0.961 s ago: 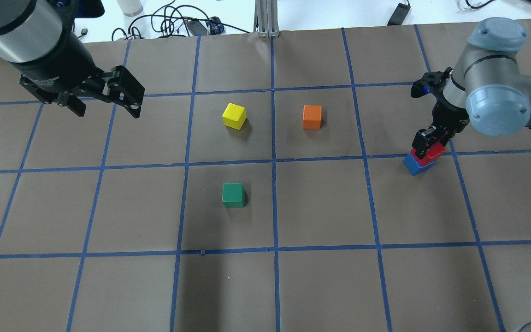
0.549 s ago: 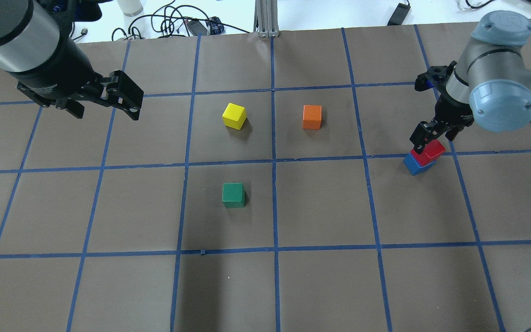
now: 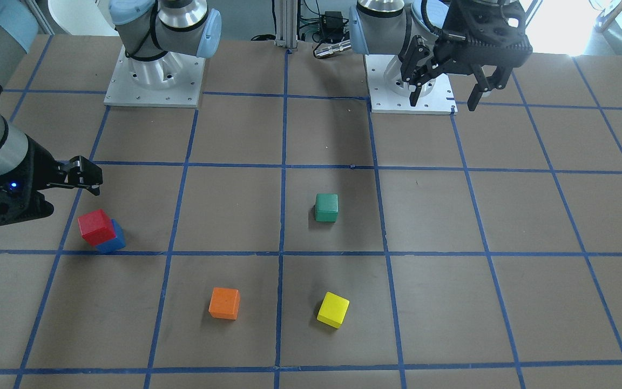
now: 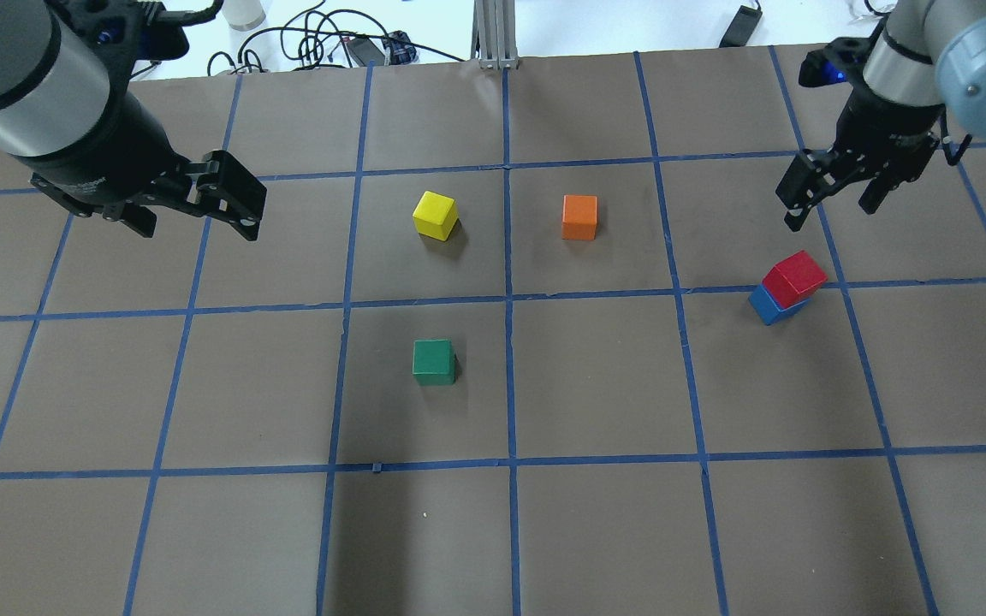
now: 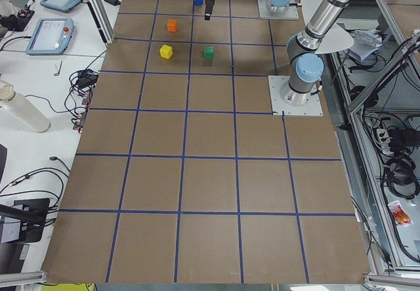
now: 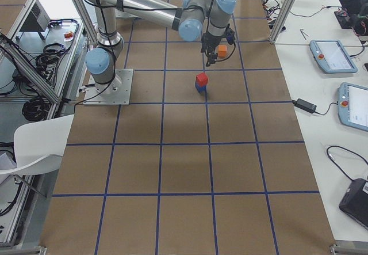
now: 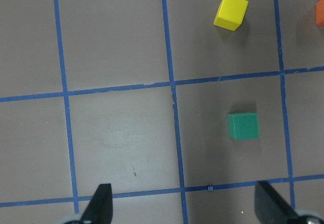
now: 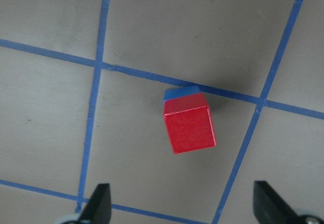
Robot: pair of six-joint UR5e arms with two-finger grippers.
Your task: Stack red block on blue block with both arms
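At the table's (image 4: 596,530) 3 o'clock, red block (image 4: 794,275) is stacked on blue block (image 4: 765,306).
Judged light, rigid; opposite side faces to be pinched. Left gripper (image 4: 198,224), right gripper (image 4: 831,208) spread.

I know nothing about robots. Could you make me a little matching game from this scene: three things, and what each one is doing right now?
Things:
1. red block
2. green block
3. right claw

States:
A. open, holding nothing
B. stands alone, touching no other cube
C. sits on top of the blue block

Pairs: 1-C, 2-B, 3-A
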